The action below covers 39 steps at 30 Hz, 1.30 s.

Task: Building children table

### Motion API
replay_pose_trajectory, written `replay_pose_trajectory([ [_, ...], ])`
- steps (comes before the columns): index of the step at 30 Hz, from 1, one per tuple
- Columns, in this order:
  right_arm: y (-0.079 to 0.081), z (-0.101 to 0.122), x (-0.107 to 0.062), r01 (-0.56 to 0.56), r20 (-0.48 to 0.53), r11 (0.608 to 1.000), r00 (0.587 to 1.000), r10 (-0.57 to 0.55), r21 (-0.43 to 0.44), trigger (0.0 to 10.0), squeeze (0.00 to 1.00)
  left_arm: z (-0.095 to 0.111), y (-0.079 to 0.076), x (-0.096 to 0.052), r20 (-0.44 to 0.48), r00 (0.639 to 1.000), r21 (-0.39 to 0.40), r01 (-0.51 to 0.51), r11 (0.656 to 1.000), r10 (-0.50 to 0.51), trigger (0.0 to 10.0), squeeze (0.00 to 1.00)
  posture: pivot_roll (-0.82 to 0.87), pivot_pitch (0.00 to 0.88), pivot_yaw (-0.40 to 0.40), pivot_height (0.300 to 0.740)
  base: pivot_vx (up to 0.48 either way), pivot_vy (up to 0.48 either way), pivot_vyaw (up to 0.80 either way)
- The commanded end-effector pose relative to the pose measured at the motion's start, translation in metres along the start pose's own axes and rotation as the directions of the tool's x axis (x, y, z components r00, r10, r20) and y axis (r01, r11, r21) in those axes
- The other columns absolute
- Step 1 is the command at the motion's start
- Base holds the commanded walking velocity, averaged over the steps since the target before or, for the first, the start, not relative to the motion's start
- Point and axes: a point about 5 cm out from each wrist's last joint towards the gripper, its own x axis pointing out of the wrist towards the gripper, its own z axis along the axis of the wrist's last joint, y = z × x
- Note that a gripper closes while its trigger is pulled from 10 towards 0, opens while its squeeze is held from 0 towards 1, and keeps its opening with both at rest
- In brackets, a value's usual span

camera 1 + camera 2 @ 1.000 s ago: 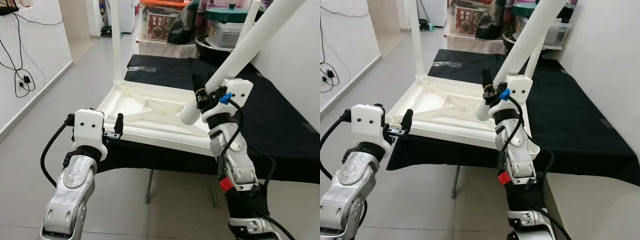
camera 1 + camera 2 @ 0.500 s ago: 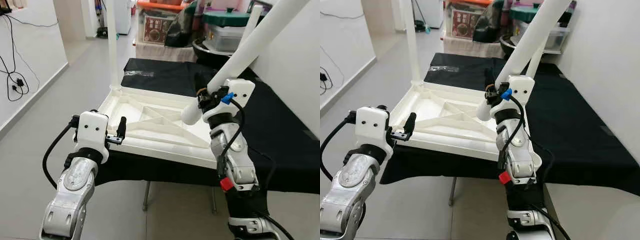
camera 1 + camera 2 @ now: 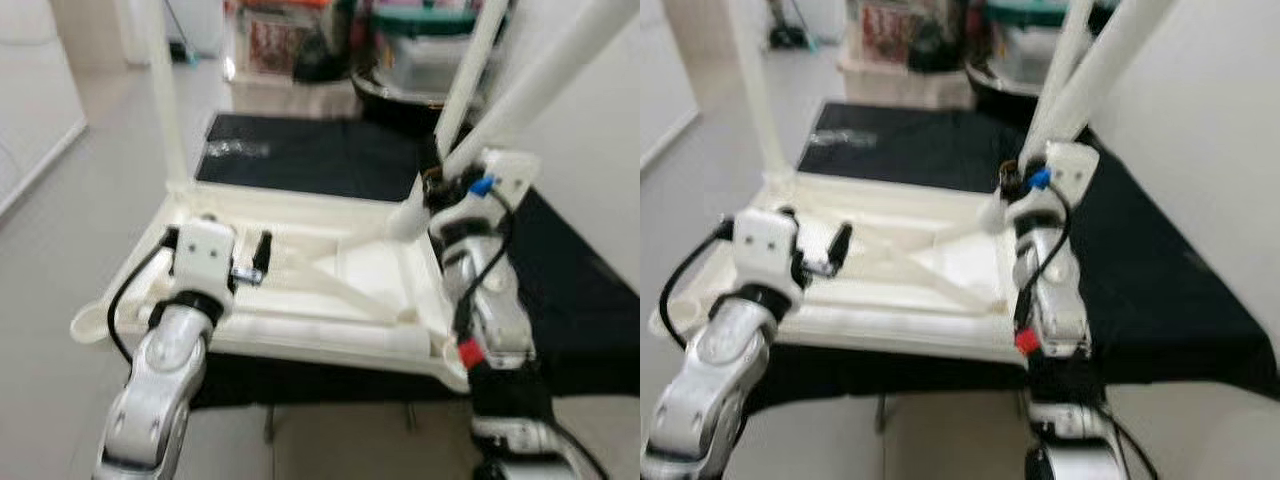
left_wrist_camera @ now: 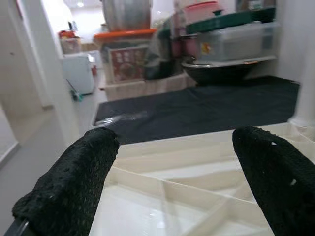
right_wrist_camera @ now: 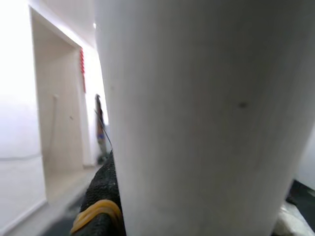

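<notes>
Lying upside down on a black-covered table (image 3: 560, 300), a white plastic tabletop (image 3: 300, 290) shows its ribbed underside, with two white legs already standing upright at its far corners, at 11 o'clock (image 3: 165, 100) and 1 o'clock (image 3: 470, 80). The right gripper (image 3: 425, 195) is clenched around a third white leg (image 3: 540, 80), a thick round tube slanting up toward 1 o'clock, its lower end at the tabletop's right edge. The left gripper (image 3: 262, 258) hovers over the tabletop's ribs near the centre, its black fingers (image 4: 74, 182) spread wide and holding nothing.
</notes>
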Motion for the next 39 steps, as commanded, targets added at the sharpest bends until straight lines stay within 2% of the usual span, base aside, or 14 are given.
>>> replay_pose_trajectory([
  [1, 0.009, -0.002, 0.001, -0.033, -0.003, 0.999, 0.999, 0.033, 0.007, 10.0, 0.00, -0.006, 0.005, -0.002, -0.032, 0.999, 0.008, -0.023, 1.000, 0.023, 10.0, 0.00, 0.13, 0.012, -0.102, 0.740, 0.000, 0.000, 0.00],
  [5, 0.005, -0.008, 0.010, -0.034, -0.056, 0.999, 0.998, 0.033, -0.013, 10.0, 0.00, -0.009, 0.006, -0.002, -0.042, 0.999, 0.006, -0.034, 0.999, 0.035, 10.0, 0.00, 0.13, 0.016, -0.104, 0.740, 0.000, 0.000, 0.00],
  [8, 0.002, -0.025, 0.021, -0.043, -0.175, 0.998, 0.984, 0.033, -0.055, 10.0, 0.00, -0.013, 0.003, -0.004, -0.067, 0.998, -0.021, -0.015, 1.000, 0.014, 10.0, 0.00, 0.12, 0.021, -0.100, 0.740, 0.000, 0.000, 0.00],
  [10, 0.002, -0.026, 0.022, -0.042, -0.182, 0.997, 0.983, 0.031, -0.059, 10.0, 0.00, -0.012, 0.003, -0.005, -0.069, 0.998, -0.025, -0.013, 1.000, 0.011, 10.0, 0.00, 0.12, 0.032, -0.103, 0.740, 0.000, 0.000, 0.00],
  [13, -0.010, -0.032, 0.043, 0.018, -0.230, 0.989, 0.972, -0.051, -0.143, 10.0, 0.00, -0.013, -0.007, -0.014, -0.083, 0.996, -0.055, 0.031, 0.998, -0.035, 10.0, 0.00, 0.13, 0.061, -0.108, 0.740, 0.000, 0.000, 0.00],
  [17, -0.016, -0.040, 0.054, 0.053, -0.282, 0.987, 0.955, -0.094, -0.152, 10.0, 0.00, -0.005, -0.015, -0.019, -0.072, 0.995, -0.079, 0.068, 0.995, -0.074, 10.0, 0.00, 0.13, 0.091, -0.111, 0.740, 0.000, 0.000, 0.00],
  [19, -0.018, -0.043, 0.059, 0.069, -0.315, 0.993, 0.944, -0.095, -0.094, 10.0, 0.00, 0.000, -0.020, -0.022, -0.060, 0.994, -0.103, 0.085, 0.991, -0.091, 10.0, 0.00, 0.13, 0.119, -0.117, 0.740, 0.000, 0.000, 0.00],
  [21, -0.018, -0.043, 0.059, 0.069, -0.315, 0.993, 0.944, -0.095, -0.094, 10.0, 0.00, 0.000, -0.020, -0.022, -0.060, 0.994, -0.103, 0.085, 0.991, -0.091, 10.0, 0.00, 0.13, 0.119, -0.117, 0.740, 0.000, 0.000, 0.00],
  [22, -0.023, -0.047, 0.061, 0.137, -0.353, 0.990, 0.925, -0.141, -0.038, 10.0, 0.00, 0.004, -0.030, -0.028, -0.055, 0.989, -0.137, 0.129, 0.982, -0.137, 10.0, 0.00, 0.13, 0.157, -0.120, 0.740, 0.000, 0.000, 0.00],
  [25, -0.025, -0.049, 0.061, 0.165, -0.369, 0.986, 0.915, -0.163, -0.026, 10.0, 0.00, 0.004, -0.034, -0.030, -0.057, 0.986, -0.153, 0.145, 0.978, -0.155, 10.0, 0.00, 0.13, 0.157, -0.120, 0.740, 0.000, 0.000, 0.00],
  [28, -0.028, -0.053, 0.061, 0.206, -0.392, 0.979, 0.900, -0.188, 0.003, 10.0, 0.00, 0.007, -0.044, -0.042, -0.068, 0.976, -0.193, 0.189, 0.963, -0.205, 10.0, 0.00, 0.14, 0.206, -0.127, 0.740, 0.000, 0.000, 0.00],
  [34, -0.033, -0.059, 0.057, 0.253, -0.416, 0.967, 0.882, -0.223, 0.017, 10.0, 0.00, 0.007, -0.049, -0.058, -0.104, 0.964, -0.207, 0.219, 0.953, -0.244, 10.0, 0.00, 0.15, 0.240, -0.128, 0.740, 0.000, 0.000, 0.00],
  [39, -0.047, -0.058, 0.054, 0.265, -0.392, 0.962, 0.879, -0.270, -0.070, 10.0, 0.00, 0.006, -0.050, -0.069, -0.135, 0.958, -0.220, 0.219, 0.951, -0.252, 10.0, 0.00, 0.15, 0.256, -0.126, 0.740, 0.000, 0.000, 0.00],
])
